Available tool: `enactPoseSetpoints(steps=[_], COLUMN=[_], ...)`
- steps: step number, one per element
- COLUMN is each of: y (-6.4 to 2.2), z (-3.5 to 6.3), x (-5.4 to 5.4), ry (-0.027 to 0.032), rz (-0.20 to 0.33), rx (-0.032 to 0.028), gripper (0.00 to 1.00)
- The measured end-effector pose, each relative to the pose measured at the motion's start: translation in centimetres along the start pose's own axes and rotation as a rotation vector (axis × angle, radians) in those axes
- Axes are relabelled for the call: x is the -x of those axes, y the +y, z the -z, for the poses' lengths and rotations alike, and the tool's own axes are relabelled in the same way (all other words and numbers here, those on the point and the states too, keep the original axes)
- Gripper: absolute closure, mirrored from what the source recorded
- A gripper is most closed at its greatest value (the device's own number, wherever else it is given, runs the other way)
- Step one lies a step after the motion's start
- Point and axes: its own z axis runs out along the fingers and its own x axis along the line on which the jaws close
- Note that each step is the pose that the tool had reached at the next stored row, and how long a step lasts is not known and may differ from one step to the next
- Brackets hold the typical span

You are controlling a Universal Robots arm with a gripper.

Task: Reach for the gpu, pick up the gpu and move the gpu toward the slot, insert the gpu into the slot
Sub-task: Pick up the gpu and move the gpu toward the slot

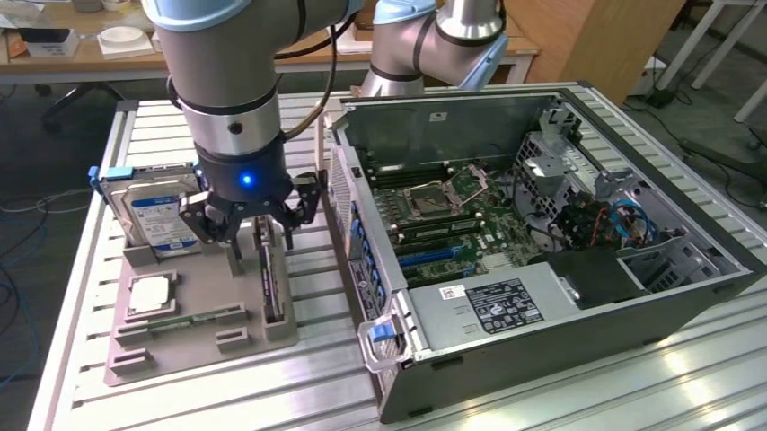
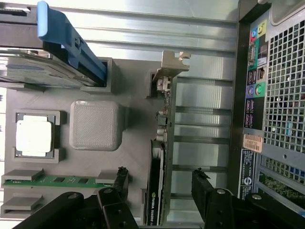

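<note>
End effector (image 1: 258, 235) was spread astride thin black fan-cooled gpu card (image 1: 272, 278), standing on edge along grey plastic holder's (image 1: 192, 346) edge nearest black computer case (image 1: 563, 350). Likely light, stiff, fragile: grip across flat faces.

A grey plastic tray (image 1: 192, 350) lies on the ribbed metal table (image 1: 671, 382), at the exterior view's left of the black computer case (image 1: 576, 337). In it, the black gpu card (image 1: 272, 285) stands on edge nearest the case, between the spread fingers of the black gripper (image 1: 258, 235). A blue-labelled silver hard drive (image 1: 156, 220) stands behind a square silver processor chip (image 1: 150, 294).
</note>
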Motion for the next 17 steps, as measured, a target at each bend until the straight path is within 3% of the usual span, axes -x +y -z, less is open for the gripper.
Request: enactPoseSetpoints(steps=[17], y=[-0.12], z=[-2.73], x=[-0.1], ry=[-0.0002], rz=[-0.003], rx=[-0.0001], gripper=[0.35])
